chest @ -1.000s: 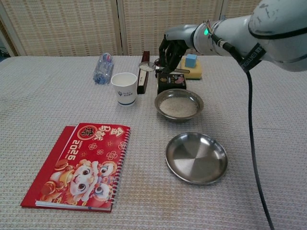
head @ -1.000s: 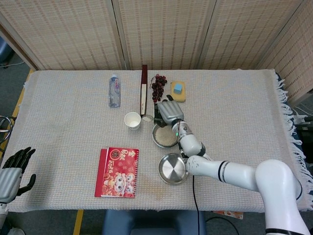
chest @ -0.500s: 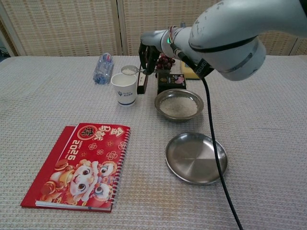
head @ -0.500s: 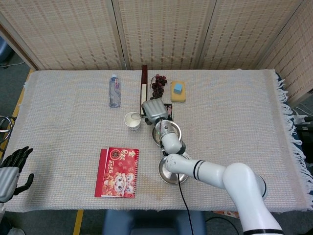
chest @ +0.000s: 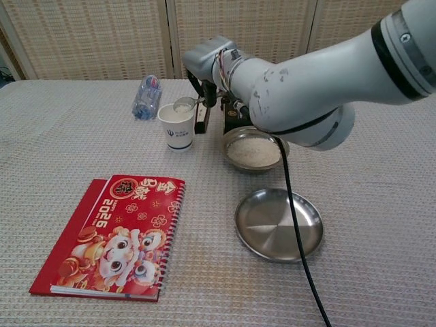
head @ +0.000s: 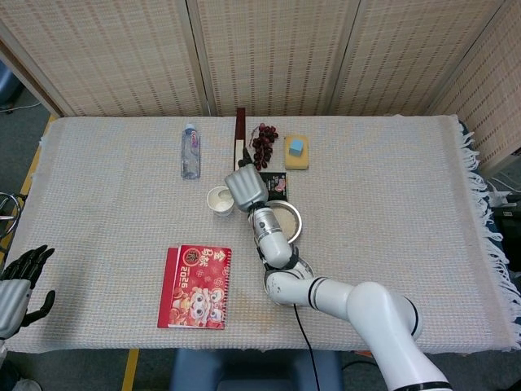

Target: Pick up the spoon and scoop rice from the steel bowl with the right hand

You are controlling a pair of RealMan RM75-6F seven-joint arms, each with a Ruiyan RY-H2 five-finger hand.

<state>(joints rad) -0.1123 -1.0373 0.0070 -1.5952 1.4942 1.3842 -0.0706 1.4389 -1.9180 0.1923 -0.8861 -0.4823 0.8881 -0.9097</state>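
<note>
The right hand grips the spoon, now moved left from the steel bowl. Its rice-filled tip hovers over the paper cup.

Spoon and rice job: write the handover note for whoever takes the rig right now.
Right hand: holds the spoon, its bowl loaded with rice, over the paper cup.
Left hand: open, idle at the table's near left edge.
Steel bowl with rice sits beside the cup; empty steel plate in front of it.
Done: spoon picked up, rice scooped.
Left: nothing of the scooping; tip the spoon into the cup.
</note>
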